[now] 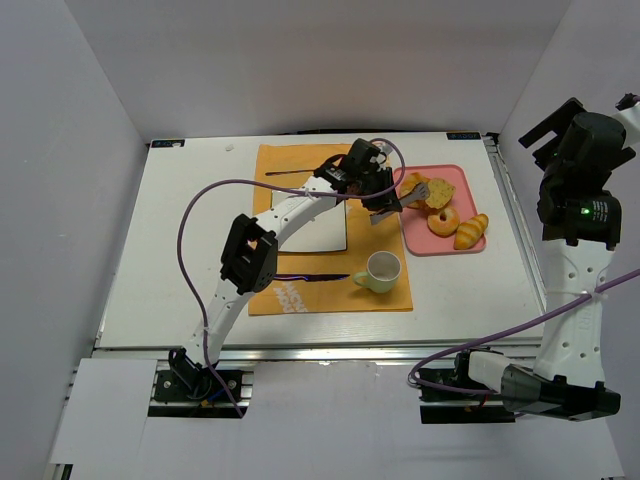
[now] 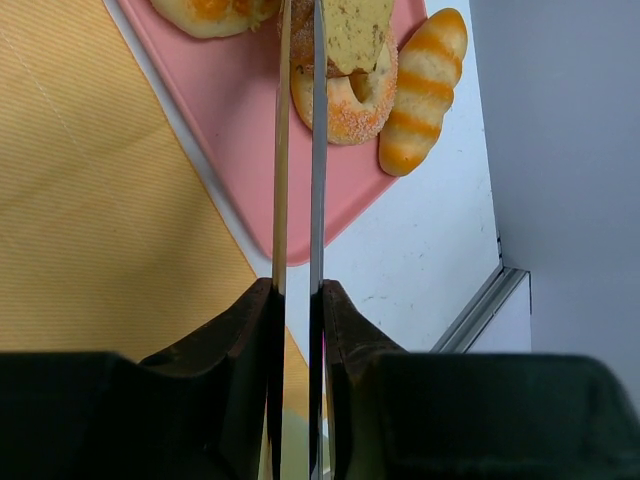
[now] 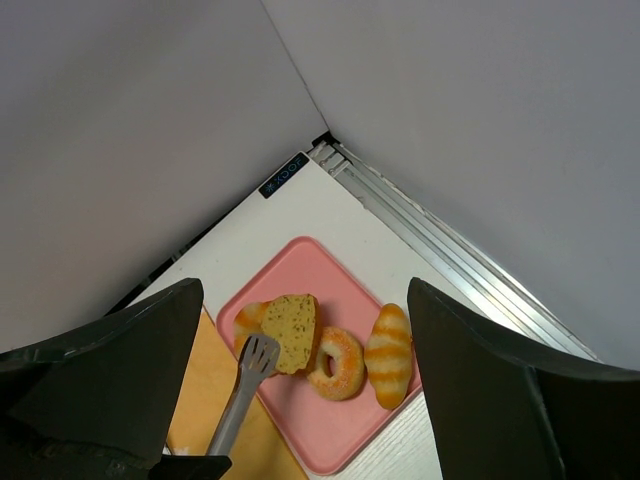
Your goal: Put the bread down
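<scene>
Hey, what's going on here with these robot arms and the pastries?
The left claw is clamped on slim metal tongs, whose tips pinch a speckled slice of bread at the pink tray, beside a sugared doughnut and a striped roll. The white square plate on the orange placemat shows no bread. The right claw hangs open, raised off to the side, holding nothing.
</scene>
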`<state>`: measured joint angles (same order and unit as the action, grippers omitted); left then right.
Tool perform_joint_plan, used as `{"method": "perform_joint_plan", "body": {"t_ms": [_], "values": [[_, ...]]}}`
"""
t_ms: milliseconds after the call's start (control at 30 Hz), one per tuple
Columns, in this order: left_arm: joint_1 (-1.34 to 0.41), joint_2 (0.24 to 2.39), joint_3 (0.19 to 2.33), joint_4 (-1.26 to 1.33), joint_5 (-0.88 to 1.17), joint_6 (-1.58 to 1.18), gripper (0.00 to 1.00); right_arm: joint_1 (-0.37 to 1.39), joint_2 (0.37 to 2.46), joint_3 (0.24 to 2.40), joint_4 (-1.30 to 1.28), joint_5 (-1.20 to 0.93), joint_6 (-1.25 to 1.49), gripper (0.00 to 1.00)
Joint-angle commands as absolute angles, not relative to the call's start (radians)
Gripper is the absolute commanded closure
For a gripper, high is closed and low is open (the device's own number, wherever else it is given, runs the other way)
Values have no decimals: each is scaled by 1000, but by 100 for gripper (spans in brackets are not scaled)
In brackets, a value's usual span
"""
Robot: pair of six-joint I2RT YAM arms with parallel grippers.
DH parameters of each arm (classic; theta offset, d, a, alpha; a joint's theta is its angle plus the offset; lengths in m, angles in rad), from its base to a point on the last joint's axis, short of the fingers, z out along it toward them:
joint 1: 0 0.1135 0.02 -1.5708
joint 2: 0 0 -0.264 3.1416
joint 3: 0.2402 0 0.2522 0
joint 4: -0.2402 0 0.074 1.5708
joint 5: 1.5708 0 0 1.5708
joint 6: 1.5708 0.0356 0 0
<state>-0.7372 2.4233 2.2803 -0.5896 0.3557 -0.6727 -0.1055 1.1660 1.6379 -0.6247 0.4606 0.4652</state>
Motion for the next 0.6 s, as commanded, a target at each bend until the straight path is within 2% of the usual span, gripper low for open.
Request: {"method": "perform_joint_plan", "body": {"t_ms": [0, 33, 133, 233, 367, 567], "values": [[-744, 2326, 2296, -563, 364, -678, 96, -110, 1166, 1677, -574, 459, 457, 11], [-744, 2289, 2301, -578, 333, -675, 100, -110, 1169, 1683, -574, 456, 457, 11], [-736, 2196, 2316, -623, 264, -661, 100, -104, 1177, 1698, -577, 427, 462, 11], [-709, 2090, 2212, -699, 151, -634, 100, -94, 1187, 1689, -568, 371, 479, 11], [-634, 1817, 1944, -723, 61, -604, 100, -81, 1209, 1681, -555, 307, 486, 11], [-522, 1571, 1510, -695, 28, -603, 100, -78, 1219, 1657, -538, 252, 499, 11]]}}
